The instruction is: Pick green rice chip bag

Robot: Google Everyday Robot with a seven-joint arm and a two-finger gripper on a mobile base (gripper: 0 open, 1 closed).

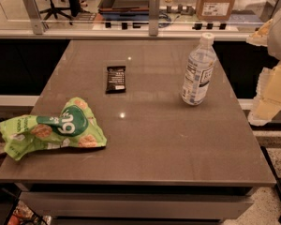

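The green rice chip bag (51, 132) lies well left of the water bottle (198, 71). The tool (268, 100) hangs to the bottle's right; it is open.

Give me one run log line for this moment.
gripper: right of table | green rice chip bag: front-left corner, ungrasped | bottle: upright, back-right

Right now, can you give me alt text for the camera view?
A green bag lies crumpled at the table's left edge, partly overhanging it. The gripper hangs beyond the table's right side, far from the bag. A black wrapper lies flat toward the back, and a clear bottle stands upright to its right.
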